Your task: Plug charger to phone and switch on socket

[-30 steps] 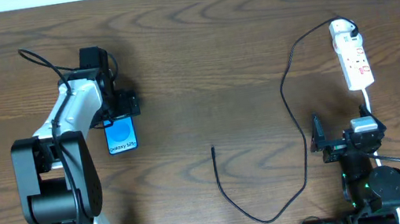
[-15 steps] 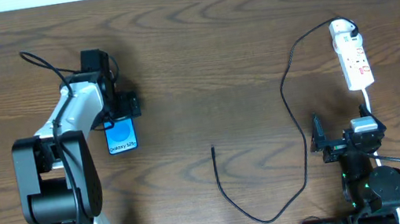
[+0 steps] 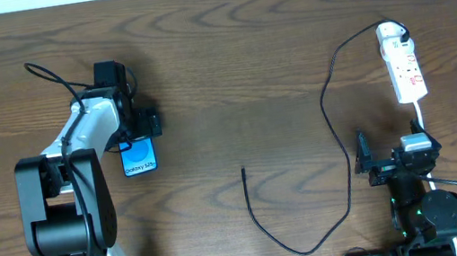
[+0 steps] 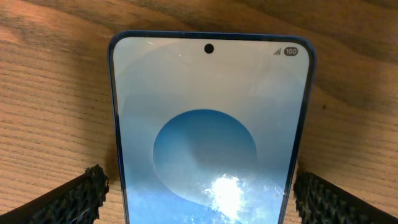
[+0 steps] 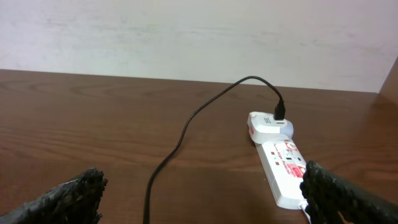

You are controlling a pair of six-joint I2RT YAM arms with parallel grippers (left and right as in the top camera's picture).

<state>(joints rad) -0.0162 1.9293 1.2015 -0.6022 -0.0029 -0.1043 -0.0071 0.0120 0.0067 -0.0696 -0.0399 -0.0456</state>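
Note:
The phone (image 3: 139, 157) lies flat at the left, screen up, blue circle showing. My left gripper (image 3: 137, 134) is open and straddles its top end; in the left wrist view the phone (image 4: 208, 124) sits between the fingers (image 4: 202, 200) with thin gaps on both sides. The charger (image 3: 329, 117) runs from the socket (image 3: 403, 66) in a long loop to its free tip (image 3: 243, 172) at mid-table. My right gripper (image 3: 391, 151) is open and empty just in front of the socket. The right wrist view shows the socket (image 5: 283, 168) and the cable (image 5: 186, 127).
A white cord (image 3: 420, 117) leaves the socket's near end toward the right arm base. The pale wall (image 5: 186, 31) stands behind the table's far edge. The arm bases sit along the front edge.
My left gripper has lowered slightly. The right arm, the charger and the socket have not moved.

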